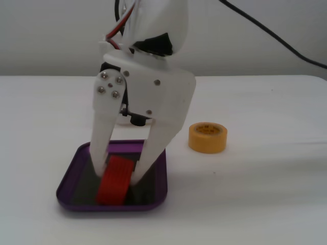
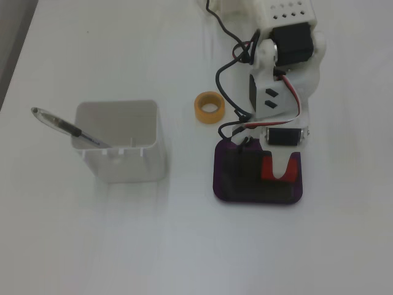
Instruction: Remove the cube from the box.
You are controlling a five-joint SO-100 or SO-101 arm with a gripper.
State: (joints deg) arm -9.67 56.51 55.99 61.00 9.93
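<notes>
The red cube (image 1: 115,181) sits tilted inside the purple box (image 1: 69,179), near its right half in a fixed view. My gripper (image 1: 118,171) reaches down into the box with its two white fingers (image 1: 101,148) pressed against the cube's left and right sides. In the fixed view from above, the gripper (image 2: 280,173) covers most of the cube (image 2: 266,168), whose red ends show on both sides of the white finger, over the box (image 2: 220,184). I cannot tell whether the cube's lower end touches the box bottom.
A yellow tape roll (image 1: 207,143) lies on the white table just beyond the box; it also shows from above (image 2: 199,108). A tall white square container (image 2: 126,165) with a pen (image 2: 61,123) leaning in it stands left of the box.
</notes>
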